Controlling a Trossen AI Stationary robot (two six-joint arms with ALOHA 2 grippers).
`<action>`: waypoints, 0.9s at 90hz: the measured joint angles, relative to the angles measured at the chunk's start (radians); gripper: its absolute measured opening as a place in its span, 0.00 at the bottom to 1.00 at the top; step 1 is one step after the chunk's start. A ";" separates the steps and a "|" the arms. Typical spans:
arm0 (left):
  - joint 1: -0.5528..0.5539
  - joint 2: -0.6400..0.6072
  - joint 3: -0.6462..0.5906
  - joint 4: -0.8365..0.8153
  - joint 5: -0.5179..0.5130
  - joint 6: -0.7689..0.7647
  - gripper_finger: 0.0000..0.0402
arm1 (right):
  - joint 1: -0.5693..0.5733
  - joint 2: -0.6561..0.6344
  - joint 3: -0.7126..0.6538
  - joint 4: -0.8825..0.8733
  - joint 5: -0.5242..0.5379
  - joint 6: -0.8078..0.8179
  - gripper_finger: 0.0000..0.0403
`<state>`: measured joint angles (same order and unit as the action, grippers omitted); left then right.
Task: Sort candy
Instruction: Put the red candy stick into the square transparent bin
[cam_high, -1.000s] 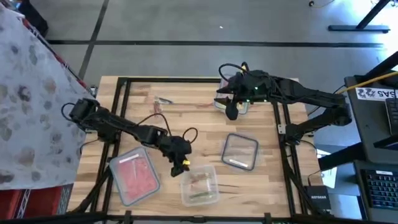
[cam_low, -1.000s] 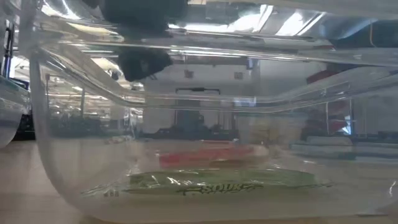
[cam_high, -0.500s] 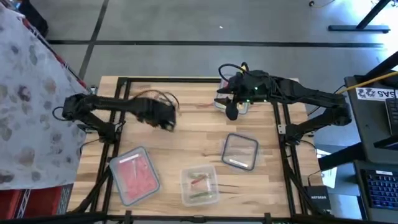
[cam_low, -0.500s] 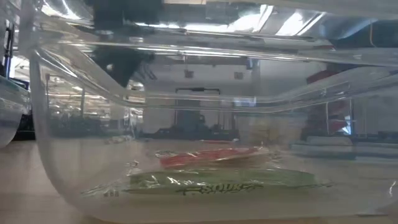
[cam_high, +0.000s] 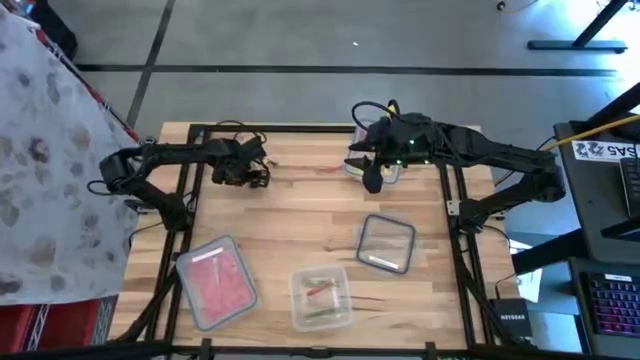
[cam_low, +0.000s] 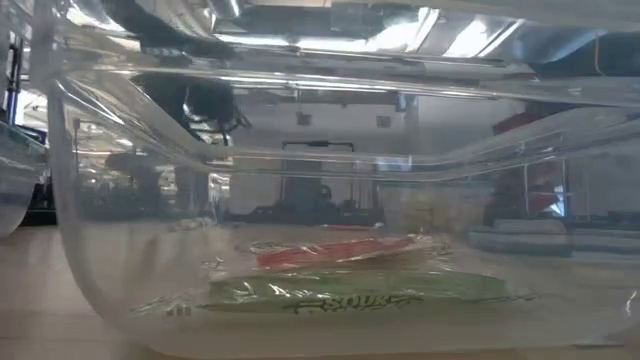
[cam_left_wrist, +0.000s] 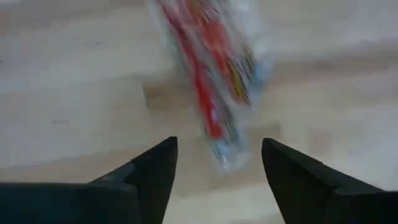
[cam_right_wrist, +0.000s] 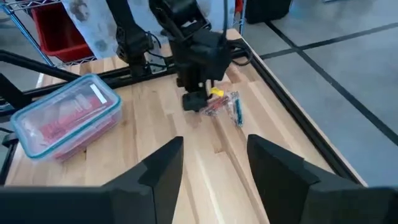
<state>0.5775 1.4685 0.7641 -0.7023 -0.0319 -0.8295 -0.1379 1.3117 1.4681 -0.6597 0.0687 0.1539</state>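
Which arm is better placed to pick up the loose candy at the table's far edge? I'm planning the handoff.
Left. The left end effector hangs open right over the red-wrapped candy, fingers either side. The right end effector sits over by the far-right container.

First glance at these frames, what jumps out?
The left gripper, fingers open, hangs just above a red-striped wrapped candy near the table's far left edge. Along the near edge sit three clear containers: one full of pink candy, one with a red and a green piece, one that looks empty. The right gripper waits open at the far right, over another container.
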 joint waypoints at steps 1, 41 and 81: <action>0.002 0.000 -0.005 0.005 -0.004 0.000 0.56 | 0.000 0.000 0.000 0.000 0.000 0.000 0.41; -0.064 0.023 -0.097 0.091 -0.044 0.008 0.24 | 0.000 0.000 0.000 0.007 0.001 0.008 0.41; -0.317 -0.092 0.082 -0.140 0.194 0.133 0.00 | 0.000 0.000 0.000 0.008 0.001 0.007 0.41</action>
<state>0.2601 1.3763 0.8465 -0.8424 0.1621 -0.6970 -0.1379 1.3117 1.4681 -0.6518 0.0696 0.1612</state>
